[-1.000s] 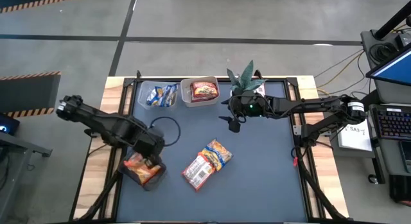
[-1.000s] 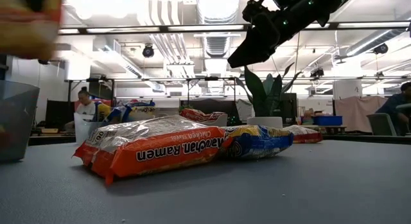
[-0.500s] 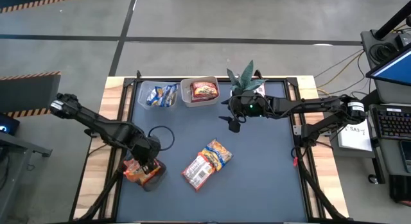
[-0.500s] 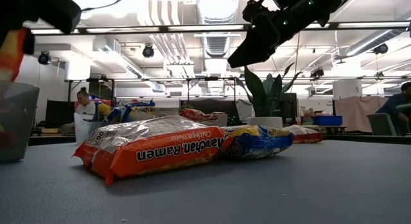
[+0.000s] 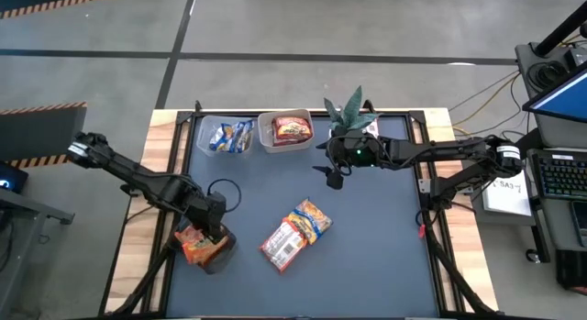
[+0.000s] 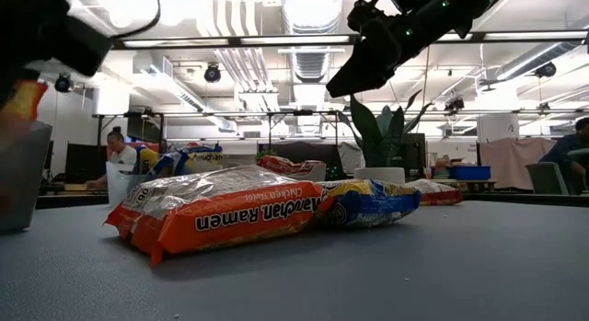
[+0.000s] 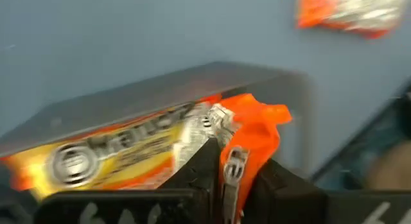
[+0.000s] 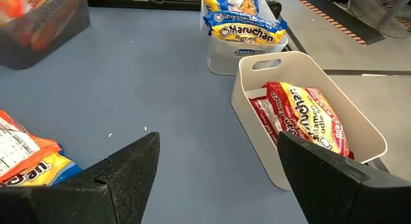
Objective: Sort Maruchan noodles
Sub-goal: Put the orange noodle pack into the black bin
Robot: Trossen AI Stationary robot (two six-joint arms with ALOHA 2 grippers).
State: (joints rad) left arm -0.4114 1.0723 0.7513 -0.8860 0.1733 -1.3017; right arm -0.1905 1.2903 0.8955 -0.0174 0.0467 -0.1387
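Three tubs sit on the grey table (image 5: 367, 247): a clear tub (image 5: 227, 137) at the far edge holding blue-and-yellow noodle packets (image 8: 244, 30), of which two or three show, a white tub (image 5: 286, 131) just beside it holding two red packets (image 8: 302, 118), and a dark tub (image 5: 209, 248) near the left front edge. Two more packets lie loose in the middle of the table, touching each other: an orange packet (image 6: 221, 211) nearer the front and a blue-and-yellow one (image 6: 368, 200) behind it. One further orange packet (image 7: 128, 150) is in the dark tub, and the left gripper (image 5: 209, 230) reaches down into that tub with its jaws narrow, pinching the crimped end of this packet in the left wrist view. The right gripper (image 5: 334, 178) hangs above the table near the far edge, beside a potted plant (image 5: 352, 114), its jaws wide apart and holding nothing. Two people sit in the room behind the table.
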